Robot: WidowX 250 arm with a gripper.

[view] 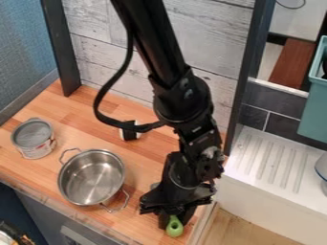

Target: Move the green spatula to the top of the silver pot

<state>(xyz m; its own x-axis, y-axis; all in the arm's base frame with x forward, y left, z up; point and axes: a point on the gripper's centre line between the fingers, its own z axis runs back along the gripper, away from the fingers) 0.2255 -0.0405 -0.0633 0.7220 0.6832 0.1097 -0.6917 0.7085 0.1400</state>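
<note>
The black gripper is low over the wooden counter near its front right corner. Right at it is the green spatula, whose rounded handle end with a hole pokes out on the near side; the rest is hidden behind the gripper and arm. To the left stands the silver pot, upright, with two wire handles and nothing inside.
A grey-lidded can stands left of the pot. A small black and white object sits toward the back wall. Right of the counter is a white ribbed drainboard, with a teal bin above it.
</note>
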